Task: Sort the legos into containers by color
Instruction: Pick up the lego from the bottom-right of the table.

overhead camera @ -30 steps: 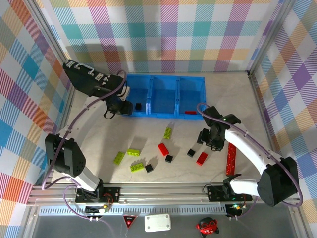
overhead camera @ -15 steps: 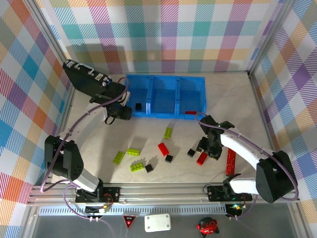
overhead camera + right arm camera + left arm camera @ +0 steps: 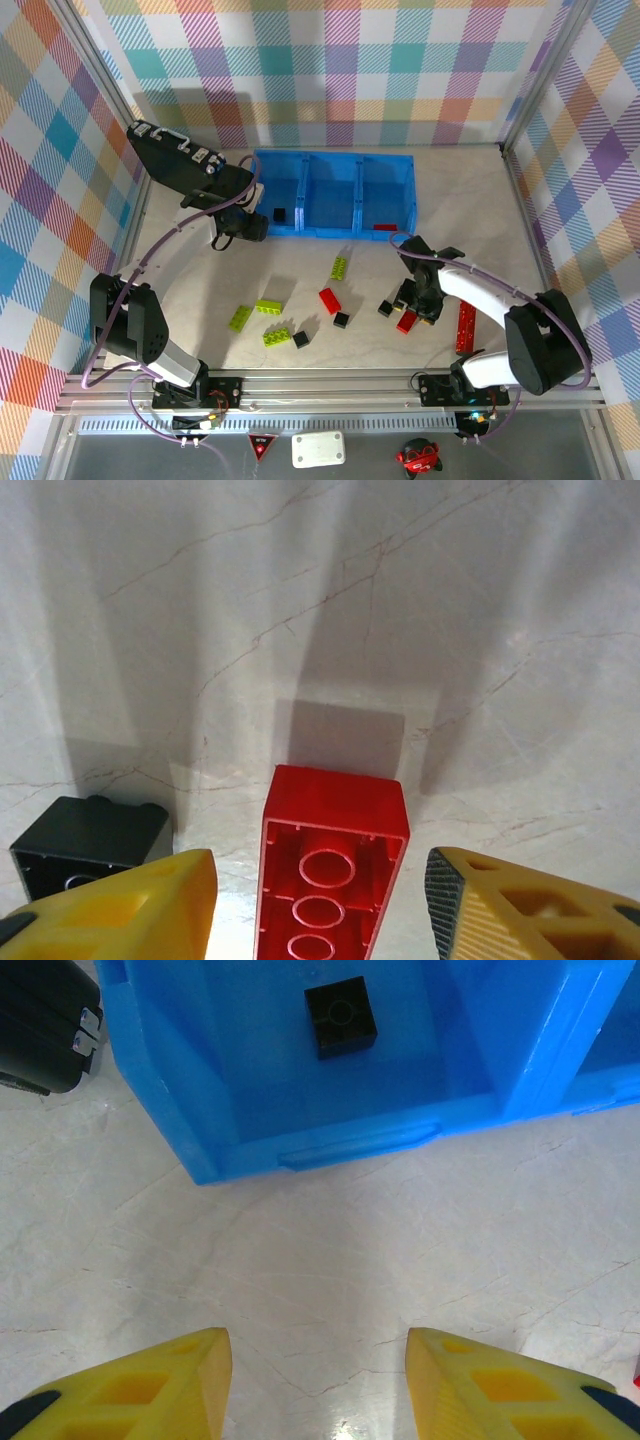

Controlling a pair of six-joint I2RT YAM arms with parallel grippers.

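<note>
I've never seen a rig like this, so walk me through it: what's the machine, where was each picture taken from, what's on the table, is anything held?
Two robot arms stand at the near edge of the table. One picture looks down from above; the other two come from cameras on the wrists. On it lie lime-green bricks, black cubes and red bricks, with a blue three-compartment bin beyond. The left gripper is open and empty before the bin, where one black cube sits. The right gripper is open astride a red brick, not gripping it yet.
</note>
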